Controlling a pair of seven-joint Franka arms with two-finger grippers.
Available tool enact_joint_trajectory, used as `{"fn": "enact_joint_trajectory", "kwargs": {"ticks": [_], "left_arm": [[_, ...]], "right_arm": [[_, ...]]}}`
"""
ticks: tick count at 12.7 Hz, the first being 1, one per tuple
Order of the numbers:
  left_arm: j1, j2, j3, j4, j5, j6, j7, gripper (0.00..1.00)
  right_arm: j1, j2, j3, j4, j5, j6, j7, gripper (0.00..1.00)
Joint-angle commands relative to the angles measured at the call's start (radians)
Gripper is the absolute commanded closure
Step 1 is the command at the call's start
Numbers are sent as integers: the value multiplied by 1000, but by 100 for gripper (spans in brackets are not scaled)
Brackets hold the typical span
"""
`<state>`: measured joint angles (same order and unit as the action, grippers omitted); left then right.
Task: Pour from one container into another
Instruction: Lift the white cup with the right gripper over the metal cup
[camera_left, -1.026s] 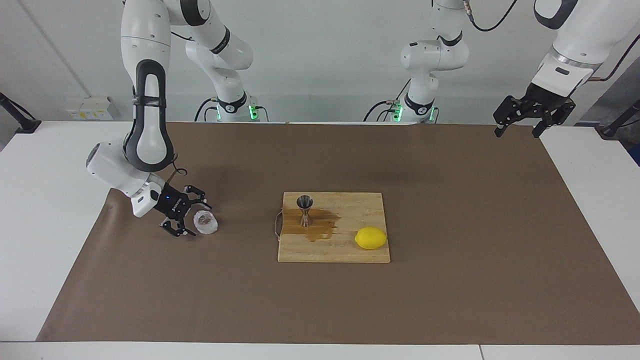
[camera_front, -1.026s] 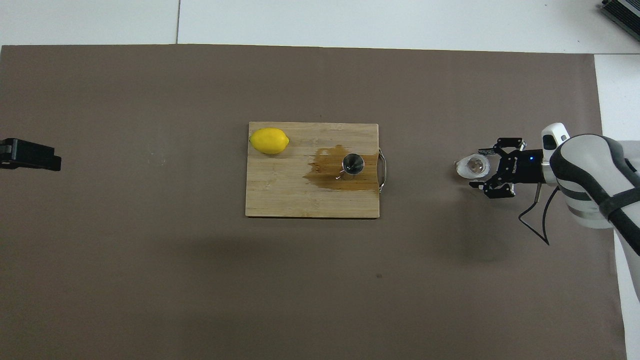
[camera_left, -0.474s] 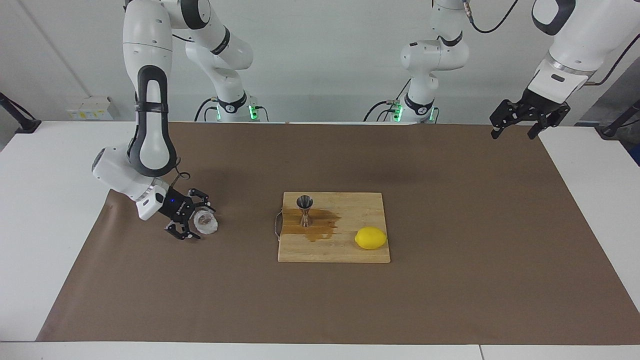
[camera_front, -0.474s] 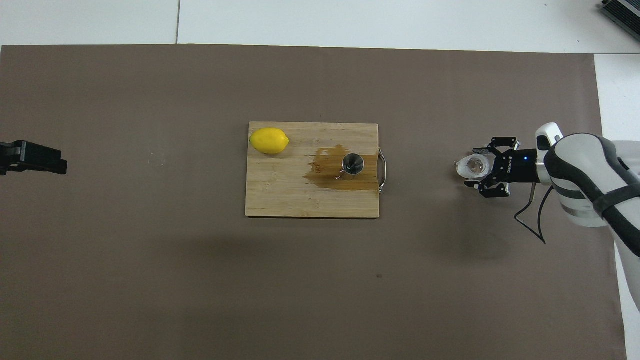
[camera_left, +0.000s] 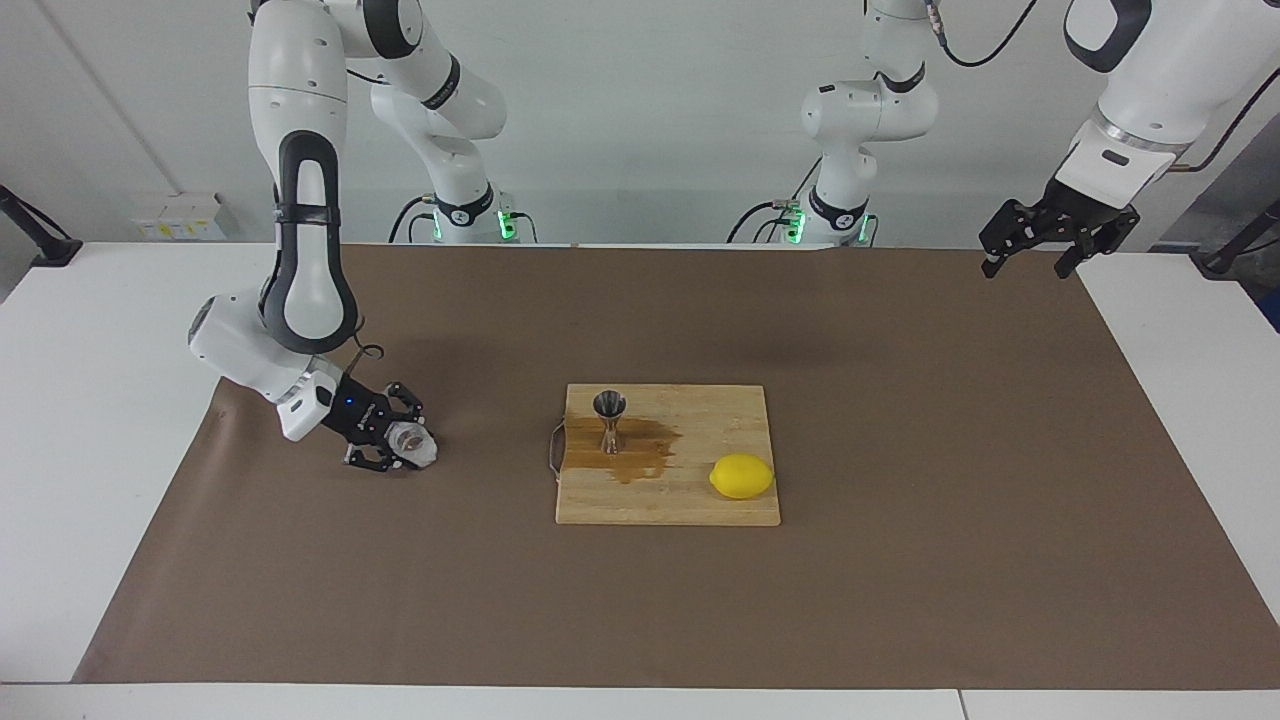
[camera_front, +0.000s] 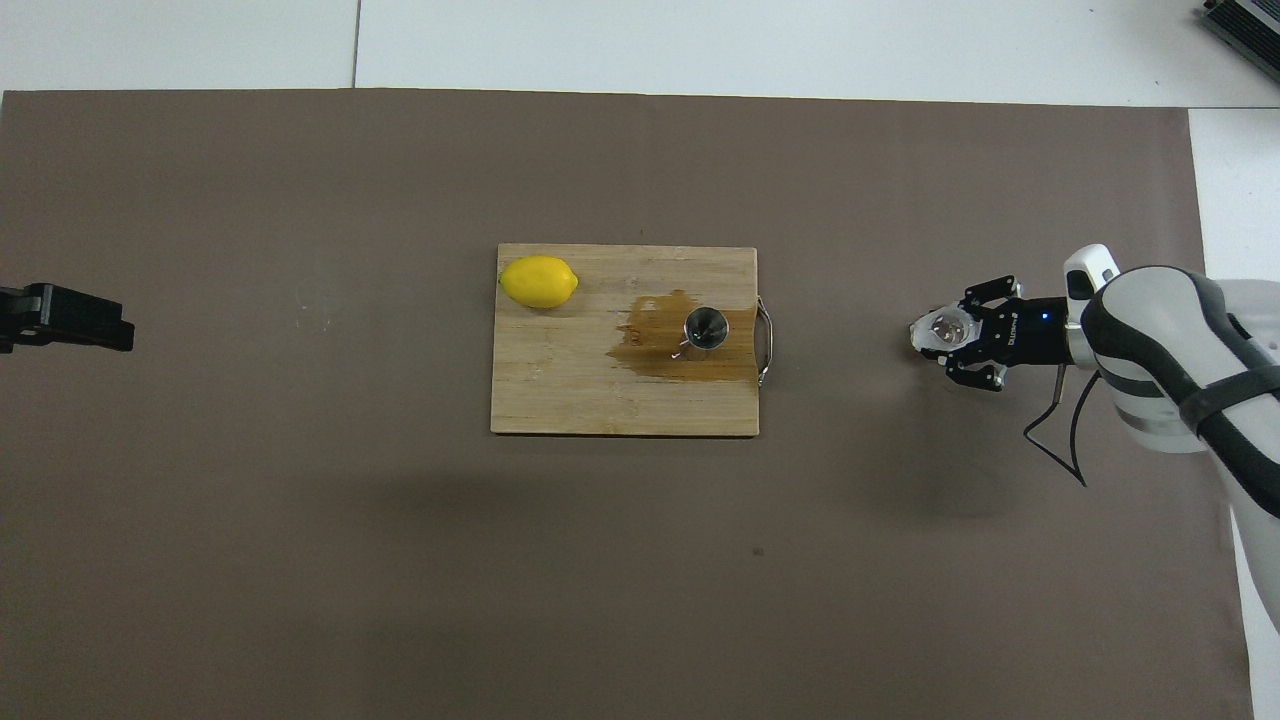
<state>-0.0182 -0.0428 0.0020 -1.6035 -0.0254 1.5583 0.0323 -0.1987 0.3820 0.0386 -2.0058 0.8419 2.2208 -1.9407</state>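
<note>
Knobbly clear glass cup (camera_left: 412, 445) sits on the brown mat toward the right arm's end, well apart from the cutting board (camera_left: 690, 505); the right gripper (camera_left: 398, 443) pinches it, fingers closed against its sides.

It was a robotics lab: two white Franka arms (camera_left: 300, 200) stood bolted at the edge of a white tabletop (camera_left: 90, 400) covered with brown paper (camera_left: 900, 450), cables trailing against a bare wall.
</note>
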Motion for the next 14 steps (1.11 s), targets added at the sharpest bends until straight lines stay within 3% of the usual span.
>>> {"fn": "enact_joint_trajectory", "kwargs": {"ticks": [1,7,14], "left_arm": [[3,-14,0,-13,-1,-11,-11,0],[3,-14,1,-13,-1,-11,-11,0],[3,-14,1,-13,-1,-11,-11,0]], "right_arm": [[51,-35,6,27,19,8,60,78],[177,-123,6,76,-50,-3,373,77],[266,-146,7,107,-222,6,531,77]]}}
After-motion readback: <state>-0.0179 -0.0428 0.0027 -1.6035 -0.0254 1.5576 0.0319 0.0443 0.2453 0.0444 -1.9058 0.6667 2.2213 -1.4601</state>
